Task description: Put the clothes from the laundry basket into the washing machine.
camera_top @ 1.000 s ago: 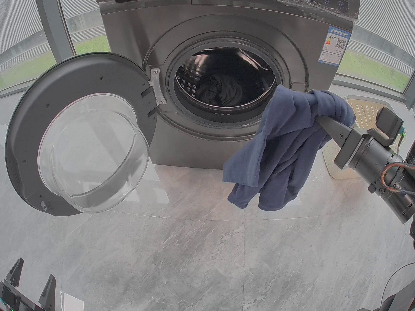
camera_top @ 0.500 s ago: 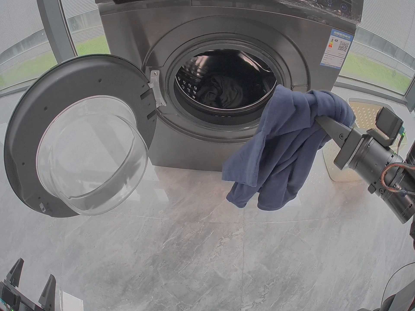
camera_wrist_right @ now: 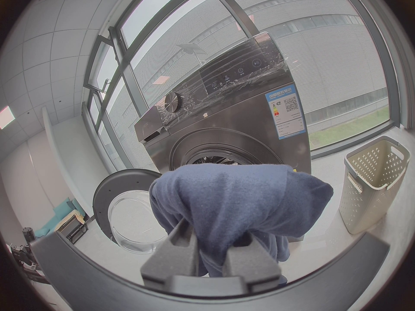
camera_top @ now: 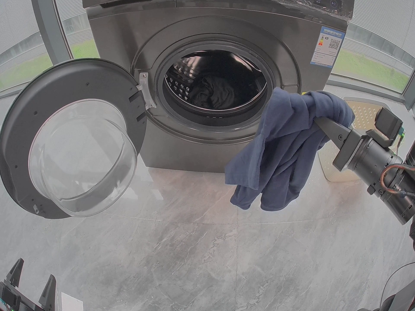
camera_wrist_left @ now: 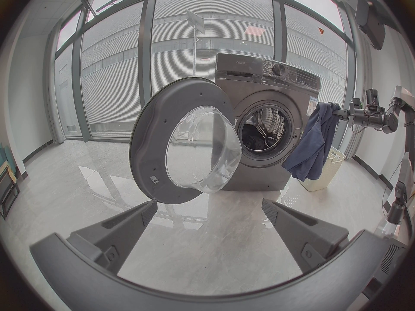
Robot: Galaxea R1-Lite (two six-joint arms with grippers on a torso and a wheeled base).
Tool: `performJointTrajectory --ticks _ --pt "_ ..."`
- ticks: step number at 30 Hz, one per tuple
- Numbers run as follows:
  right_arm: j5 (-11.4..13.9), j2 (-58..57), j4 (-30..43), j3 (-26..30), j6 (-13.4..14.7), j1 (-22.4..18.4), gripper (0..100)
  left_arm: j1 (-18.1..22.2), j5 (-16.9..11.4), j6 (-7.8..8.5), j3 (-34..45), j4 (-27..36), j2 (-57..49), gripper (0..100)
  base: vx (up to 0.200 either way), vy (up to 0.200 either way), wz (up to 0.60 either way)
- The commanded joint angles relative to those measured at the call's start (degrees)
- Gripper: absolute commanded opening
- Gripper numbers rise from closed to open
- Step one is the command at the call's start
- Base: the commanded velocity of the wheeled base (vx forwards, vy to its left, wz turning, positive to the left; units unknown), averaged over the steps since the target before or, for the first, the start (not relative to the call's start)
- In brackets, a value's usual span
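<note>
The washing machine (camera_top: 194,152) stood straight ahead on the grey floor (camera_top: 194,247). Its round door (camera_top: 65,83) was swung fully open to the robot's left, hinged on the left edge of the drum opening (camera_top: 216,83). The door therefore stood well apart from the right arm's side and did not seem to block that path.

The blue garment (camera_top: 281,147) was in the air, in front of the machine and a little to the right of the opening. It hung from the right hand (camera_top: 320,122), whose fingers were clamped together on a bunch of the cloth near its top. The long axis of the garment was nearly vertical, and its lower end hung below the bottom rim of the opening but clear of the floor. From the hand, the opening lay forward and to the robot's left, at about the same height as the grasp. In my judgement the loose tail could catch on the lower rim unless the hand went deep into the drum.

The laundry basket (camera_wrist_right: 374,182) stood on the floor beside the machine's right side, behind the arm. I could not tell whether more clothes were in it. The left hand (camera_wrist_left: 209,203) was low and near the robot, fingers apart and holding nothing, much farther from the drum than the right. A dark garment (camera_top: 212,93) already lay inside the drum.
</note>
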Motion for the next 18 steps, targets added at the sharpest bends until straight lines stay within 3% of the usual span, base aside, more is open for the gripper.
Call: performJointTrajectory --ticks 1,6,11,16,18 --pt "-0.02 0.26 -0.05 -0.02 -0.01 0.26 0 0.03 0.00 0.18 0.84 -0.01 -0.57 100 0.000 0.000 0.00" --pt "0.07 0.61 0.04 -0.02 -0.01 1.67 0 0.38 0.09 1.94 1.01 -0.19 -0.84 100 0.000 0.000 0.00" --pt "0.07 2.72 0.04 -0.99 -0.10 2.64 0 0.30 0.09 2.11 1.01 -0.19 -0.84 100 0.000 0.000 0.00" --pt "-0.02 8.52 -0.13 -5.12 -0.19 2.72 0 0.30 -0.35 2.55 1.01 -0.27 -0.84 100 0.000 0.000 0.00" --pt "-0.11 9.93 -0.13 -6.44 -0.01 2.72 0 0.38 -0.35 3.43 1.01 -0.45 -0.84 100 0.000 0.000 0.00"
